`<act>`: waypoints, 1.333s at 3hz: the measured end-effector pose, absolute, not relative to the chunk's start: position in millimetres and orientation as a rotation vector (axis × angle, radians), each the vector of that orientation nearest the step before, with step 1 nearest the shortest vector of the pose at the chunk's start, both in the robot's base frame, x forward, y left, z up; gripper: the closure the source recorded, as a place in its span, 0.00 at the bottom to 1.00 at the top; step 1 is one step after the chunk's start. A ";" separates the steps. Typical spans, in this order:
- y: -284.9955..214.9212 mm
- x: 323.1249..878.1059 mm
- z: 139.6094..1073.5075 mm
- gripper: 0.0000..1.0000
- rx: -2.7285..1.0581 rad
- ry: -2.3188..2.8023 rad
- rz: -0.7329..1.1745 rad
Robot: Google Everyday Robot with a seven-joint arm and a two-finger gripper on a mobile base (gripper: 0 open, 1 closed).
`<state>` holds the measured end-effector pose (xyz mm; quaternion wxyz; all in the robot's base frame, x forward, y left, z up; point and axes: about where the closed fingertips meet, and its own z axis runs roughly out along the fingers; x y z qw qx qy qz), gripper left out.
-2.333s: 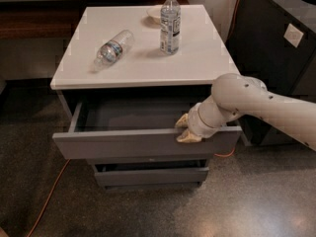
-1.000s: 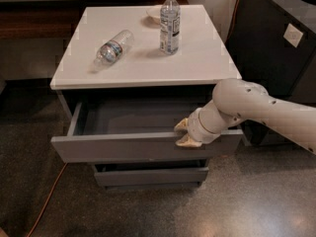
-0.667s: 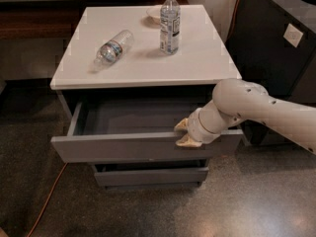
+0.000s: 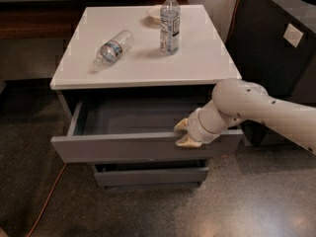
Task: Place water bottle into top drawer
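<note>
Front of the top drawer (image 4: 123,147) is being clamped by the gripper (image 4: 183,134); the water bottle (image 4: 112,49) is being borne, lying sideways, by the cabinet top (image 4: 197,58).

On the white cabinet top (image 4: 202,58), a water bottle (image 4: 112,48) lies left of a standing tall bottle (image 4: 169,26), a bowl (image 4: 153,13) just behind it, the gripper (image 4: 182,134) at the drawer front (image 4: 118,148) below.

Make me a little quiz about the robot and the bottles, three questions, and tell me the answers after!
1. True or false: the water bottle lies on its side on the white cabinet top.
2. Where is the gripper? A) at the top drawer's front edge B) touching the water bottle C) resting on the cabinet top
3. Fill in: the top drawer is ____.
Key: 1 true; 2 A; 3 open.
</note>
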<state>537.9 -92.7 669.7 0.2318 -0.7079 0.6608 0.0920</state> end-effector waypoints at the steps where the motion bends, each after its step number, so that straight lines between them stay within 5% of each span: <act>1: -92.7 537.9 669.7 0.77 -1.946 1.816 0.253; 2: -92.7 537.8 669.8 0.53 -1.946 1.817 0.253; 3: -92.7 537.7 669.8 0.56 -1.945 1.817 0.254; 4: -92.7 537.7 669.8 0.79 -1.945 1.817 0.254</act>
